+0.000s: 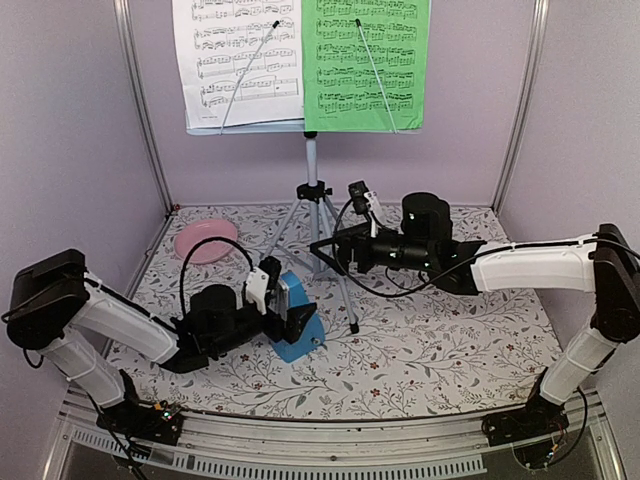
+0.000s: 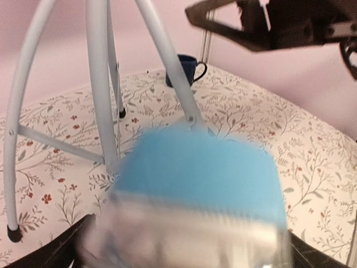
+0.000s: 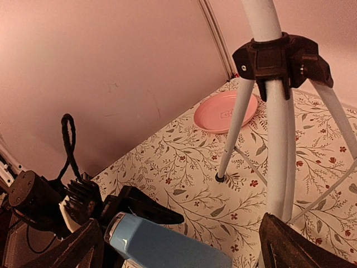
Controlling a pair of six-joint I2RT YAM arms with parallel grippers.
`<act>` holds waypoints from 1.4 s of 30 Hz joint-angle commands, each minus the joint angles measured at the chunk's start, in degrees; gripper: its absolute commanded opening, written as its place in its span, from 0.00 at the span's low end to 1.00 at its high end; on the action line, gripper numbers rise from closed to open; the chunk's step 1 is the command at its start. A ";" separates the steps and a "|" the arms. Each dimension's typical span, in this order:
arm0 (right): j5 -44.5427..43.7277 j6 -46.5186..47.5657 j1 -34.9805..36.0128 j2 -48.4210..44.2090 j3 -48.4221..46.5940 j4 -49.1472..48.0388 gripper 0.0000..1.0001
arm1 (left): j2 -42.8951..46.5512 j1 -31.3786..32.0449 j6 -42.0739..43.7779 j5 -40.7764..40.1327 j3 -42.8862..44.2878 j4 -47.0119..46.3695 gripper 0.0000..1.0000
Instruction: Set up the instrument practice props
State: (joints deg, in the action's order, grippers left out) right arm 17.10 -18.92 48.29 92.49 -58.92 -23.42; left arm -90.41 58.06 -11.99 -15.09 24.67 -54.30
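The music stand's tripod (image 1: 312,190) stands mid-table, its tray holding a white page (image 1: 240,60) and a green page (image 1: 365,60) of sheet music under two wire arms. The small blue metronome (image 1: 297,340) rests on the table in front of the tripod, between the fingers of my left gripper (image 1: 290,298). In the left wrist view the metronome (image 2: 201,173) is a blur filling the gap; the jaws stand wide at the frame's bottom corners. My right gripper (image 1: 330,252) is open beside the tripod's pole (image 3: 273,139), with nothing held.
A pink plate (image 1: 205,240) lies at the back left. A dark blue mug (image 2: 181,70) sits behind the tripod legs near the back wall. Enclosure walls and metal posts close in the floral mat (image 1: 450,350). A black cable loops off my left arm.
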 commanded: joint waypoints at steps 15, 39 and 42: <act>9.12 -2.23 0.37 5.68 -5.72 6.40 0.98 | 24.01 -3.79 11.47 12.42 -7.03 13.31 0.83; 9.17 -1.83 -0.28 4.37 -5.40 6.81 1.00 | 5.83 -5.86 4.40 18.92 -12.34 5.62 0.59; 8.95 -1.83 -0.39 4.22 -5.14 6.81 1.00 | 2.55 -5.84 4.70 18.67 -11.24 3.18 0.55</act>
State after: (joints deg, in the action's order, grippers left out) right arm 25.69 -20.97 48.34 97.76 -63.24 -16.71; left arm -84.18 52.47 -7.81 2.59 11.94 -46.02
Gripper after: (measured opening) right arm 0.999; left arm 0.562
